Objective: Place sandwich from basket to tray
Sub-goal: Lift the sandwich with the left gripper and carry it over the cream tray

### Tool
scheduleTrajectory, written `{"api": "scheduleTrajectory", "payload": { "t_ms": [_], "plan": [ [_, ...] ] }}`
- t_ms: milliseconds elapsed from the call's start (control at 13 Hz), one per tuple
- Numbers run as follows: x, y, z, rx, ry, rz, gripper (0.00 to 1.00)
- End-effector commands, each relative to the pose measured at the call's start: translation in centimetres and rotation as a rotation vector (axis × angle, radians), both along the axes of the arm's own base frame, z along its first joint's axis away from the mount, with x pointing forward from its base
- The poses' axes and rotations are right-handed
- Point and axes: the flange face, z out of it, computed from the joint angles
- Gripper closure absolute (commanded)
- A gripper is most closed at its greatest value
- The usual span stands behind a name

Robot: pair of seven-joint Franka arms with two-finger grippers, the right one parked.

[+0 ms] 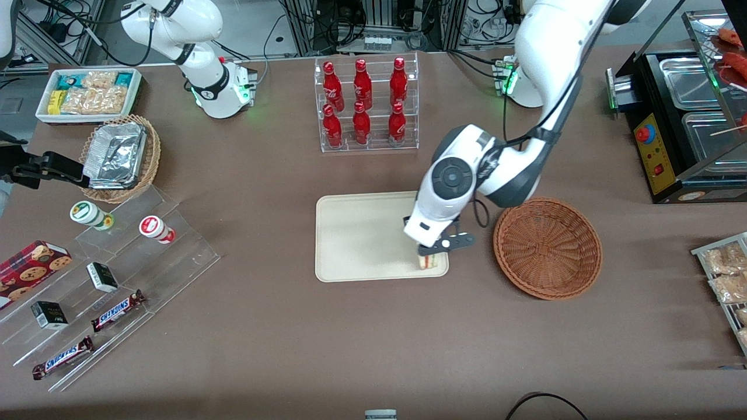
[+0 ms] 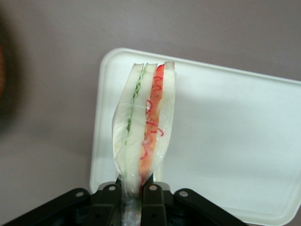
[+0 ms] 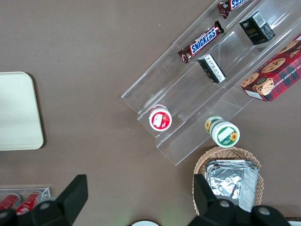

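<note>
Sandwich (image 2: 145,127) held on edge in the gripper (image 2: 133,194), whose two fingers pinch one end of the clear-wrapped wedge. In the left wrist view the long axis of the sandwich runs straight out from the fingertips, its free end pointing away from the gripper, with the cut face toward the camera: pale bread layers, a green strip in one seam, red and orange filling in the other. In the front view the gripper (image 1: 430,249) stands over the tray (image 1: 356,236), at the corner nearest both the front camera and the basket (image 1: 547,248); the sandwich (image 1: 428,260) shows just beneath it, inside the tray's rim. Whether the sandwich touches the tray floor cannot be told. Basket beside the tray, toward the working arm's end of the table, with nothing visible in it.
</note>
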Motion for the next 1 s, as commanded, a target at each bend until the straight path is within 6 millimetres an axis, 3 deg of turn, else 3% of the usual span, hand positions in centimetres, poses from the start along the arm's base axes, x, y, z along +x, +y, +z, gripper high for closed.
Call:
{"api": "scheduleTrajectory", "payload": {
  "t_ms": [0, 231, 462, 923],
  "plan": [
    [-0.3, -4.2, -0.8, 0.014, -0.018, 0.024, 1.00],
    [-1.3, -7.3, -2.5, 0.029, -0.027, 0.029, 1.00],
    [-2.4, -8.7, -3.0, 0.045, -0.039, 0.036, 1.00],
    [-2.8, -10.2, -5.5, 0.071, -0.037, 0.145, 1.00]
  ]
}}
